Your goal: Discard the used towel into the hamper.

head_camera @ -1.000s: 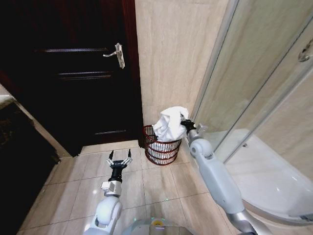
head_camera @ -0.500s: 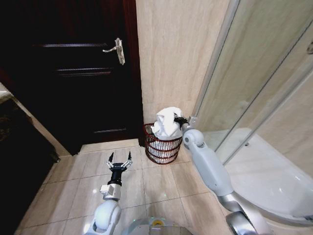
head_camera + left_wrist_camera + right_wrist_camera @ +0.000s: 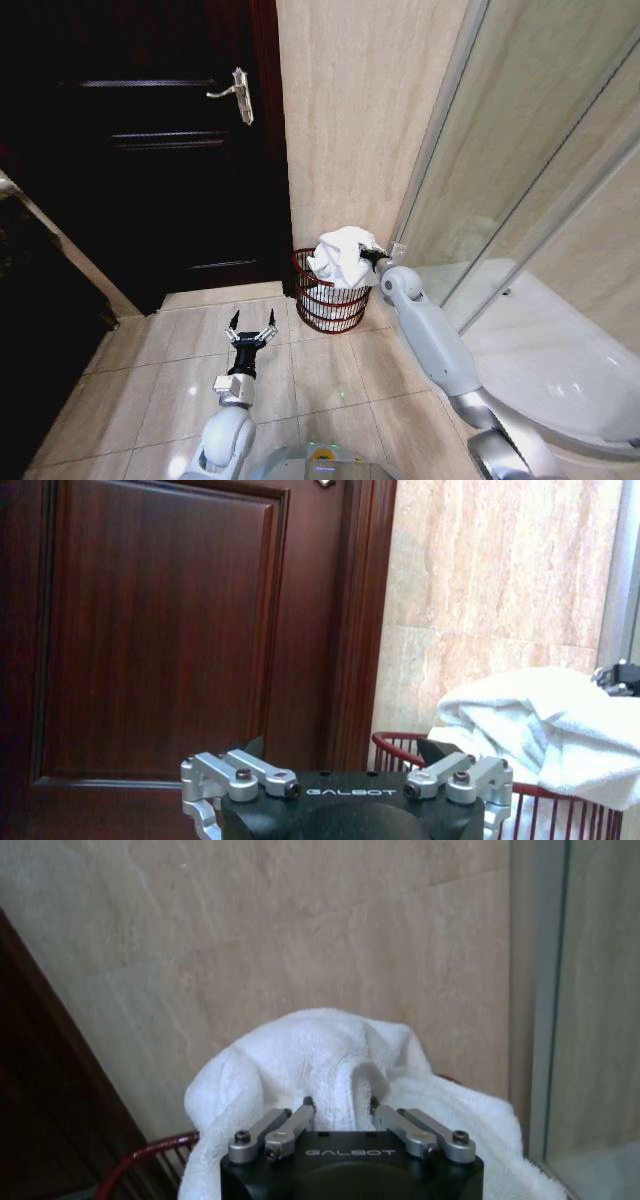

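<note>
Towel [image 3: 342, 256] bunched above hamper [image 3: 328, 303], which sits on floor by wall corner beside door [image 3: 150, 150]. Right gripper [image 3: 370, 256] pinches a towel fold over the rim. Release only once the bulk hangs inside the rim, or it may drape out. Left gripper [image 3: 251, 330] spread, idle, low over floor tiles.
</note>
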You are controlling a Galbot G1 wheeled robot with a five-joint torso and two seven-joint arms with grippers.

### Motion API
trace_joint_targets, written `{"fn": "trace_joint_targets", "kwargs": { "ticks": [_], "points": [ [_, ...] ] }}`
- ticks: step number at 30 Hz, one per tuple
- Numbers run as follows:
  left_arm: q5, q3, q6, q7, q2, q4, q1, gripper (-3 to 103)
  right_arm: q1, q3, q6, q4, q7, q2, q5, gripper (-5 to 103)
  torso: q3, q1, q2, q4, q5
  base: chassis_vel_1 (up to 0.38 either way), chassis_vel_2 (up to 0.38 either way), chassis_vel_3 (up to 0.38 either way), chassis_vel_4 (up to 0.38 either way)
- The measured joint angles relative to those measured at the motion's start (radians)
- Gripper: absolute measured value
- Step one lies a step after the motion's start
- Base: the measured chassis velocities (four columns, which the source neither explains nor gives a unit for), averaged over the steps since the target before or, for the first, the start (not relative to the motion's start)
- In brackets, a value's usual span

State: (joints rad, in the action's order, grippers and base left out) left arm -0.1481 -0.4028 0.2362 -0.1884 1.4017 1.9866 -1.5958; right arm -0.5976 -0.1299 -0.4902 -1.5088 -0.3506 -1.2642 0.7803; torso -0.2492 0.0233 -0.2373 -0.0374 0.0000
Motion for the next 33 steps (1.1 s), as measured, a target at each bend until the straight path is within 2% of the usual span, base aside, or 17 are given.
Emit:
{"fn": "trace_joint_targets", "kwargs": {
  "ticks": [6,16,33],
  "points": [
    [-0.004,-0.008,0.007,-0.002,-0.009,-0.002,-0.001,100,-0.006,0.020,0.019,-0.016,-0.007,-0.008,-0.024,17,0.007,-0.001,0.009,-0.0001,0.0000,0.000,0.000,0.000,0.000],
    [-0.020,-0.021,0.025,-0.002,-0.031,0.011,-0.026,100,-0.071,0.021,0.068,-0.111,0.024,-0.010,-0.141,17,0.007,0.000,0.007,-0.0001,0.0001,0.000,0.000,0.000,0.000],
    [-0.011,-0.003,0.026,-0.001,-0.035,0.012,-0.030,100,-0.152,-0.004,0.071,-0.214,0.024,0.030,-0.147,17,0.003,0.001,0.002,0.0000,0.0001,0.000,0.000,0.000,0.000]
  ]
}}
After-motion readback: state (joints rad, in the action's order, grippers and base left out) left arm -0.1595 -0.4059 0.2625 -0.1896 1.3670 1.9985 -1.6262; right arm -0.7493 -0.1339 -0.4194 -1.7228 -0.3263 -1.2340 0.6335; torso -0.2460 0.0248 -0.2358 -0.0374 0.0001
